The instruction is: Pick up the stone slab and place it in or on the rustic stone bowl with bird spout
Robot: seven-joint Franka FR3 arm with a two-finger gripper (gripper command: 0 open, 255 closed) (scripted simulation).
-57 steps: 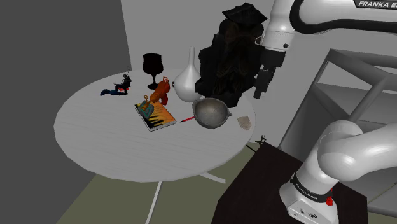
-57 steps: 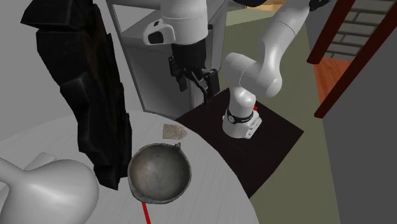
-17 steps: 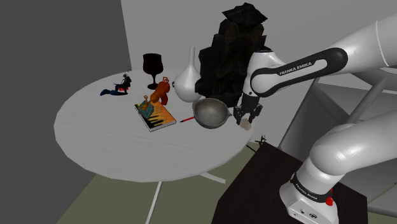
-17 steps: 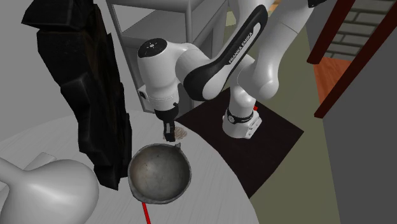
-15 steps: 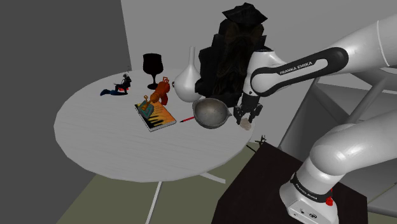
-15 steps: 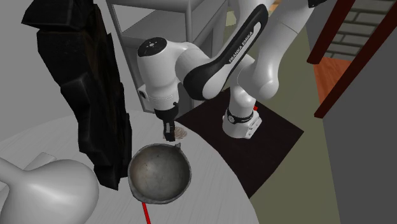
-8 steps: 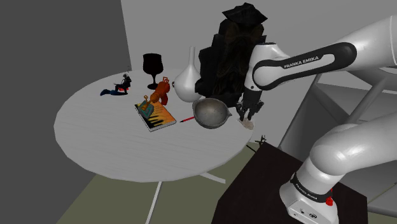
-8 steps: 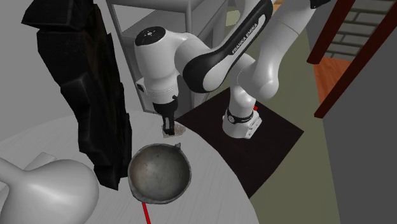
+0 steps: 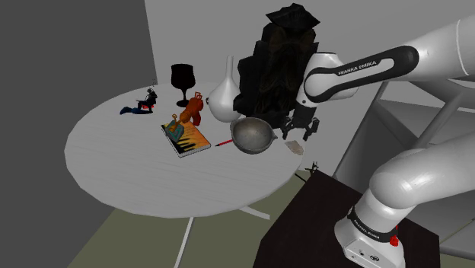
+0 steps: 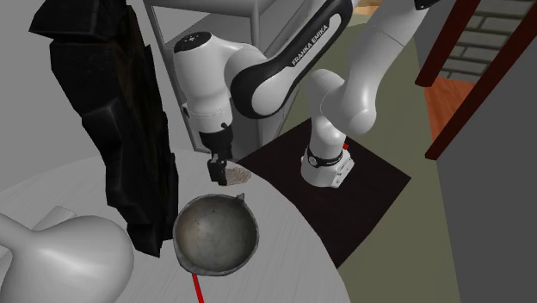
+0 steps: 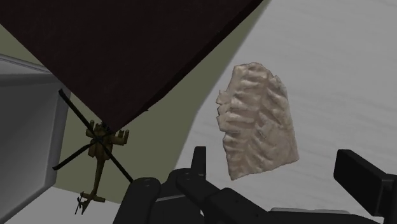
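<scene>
The stone slab (image 9: 293,147), a small pale ridged piece, lies on the round white table (image 9: 122,160) close to its edge by the stand. My gripper (image 9: 299,136) hangs just above it, open. In the wrist view the slab (image 11: 257,121) sits between the two black fingers (image 11: 200,159), with a gap on each side and neither finger touching it. The stone bowl (image 9: 251,135), grey and round, stands beside the slab toward the shoulder view's left. In the second exterior view the bowl (image 10: 215,232) is nearer the camera than the slab (image 10: 238,176) and the gripper (image 10: 219,170).
A tall dark statue (image 9: 274,61) rises right behind the bowl and the hand. A white vase (image 9: 221,95), a dark goblet (image 9: 183,80), a book (image 9: 185,138) and a red pencil (image 9: 223,142) share the table. A toy helicopter (image 11: 98,153) lies on the floor by the dark stand (image 9: 320,221).
The hand came down onto the slab, then rose a little and turned at the wrist. The slab stays where it lay on the table.
</scene>
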